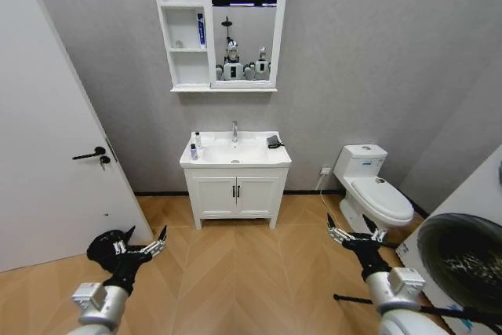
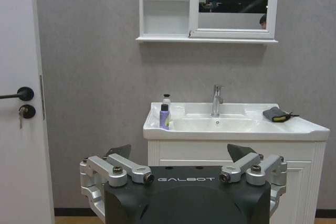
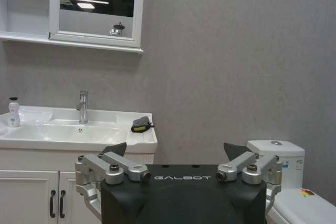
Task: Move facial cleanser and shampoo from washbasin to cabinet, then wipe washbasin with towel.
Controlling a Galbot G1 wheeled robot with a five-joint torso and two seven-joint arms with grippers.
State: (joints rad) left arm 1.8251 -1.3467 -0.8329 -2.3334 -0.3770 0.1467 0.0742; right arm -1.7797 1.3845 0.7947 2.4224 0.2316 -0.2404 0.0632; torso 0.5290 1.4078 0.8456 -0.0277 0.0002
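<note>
The washbasin stands against the far wall across the room. On its left rim are a small purple bottle and a white bottle with a dark cap; I cannot tell which is the facial cleanser and which the shampoo. The dark towel lies on the right rim. Above hangs the white cabinet with open shelves and a mirror. My left gripper and right gripper are held up higher than the basin top, both open and holding nothing, far short of the basin. The left wrist view shows the left gripper, purple bottle and towel; the right wrist view shows the right gripper.
A white door with a black handle is at left. A toilet stands right of the two-door vanity. A machine with a dark drum is at near right and a black object lies on the floor at left. Wooden floor stretches ahead.
</note>
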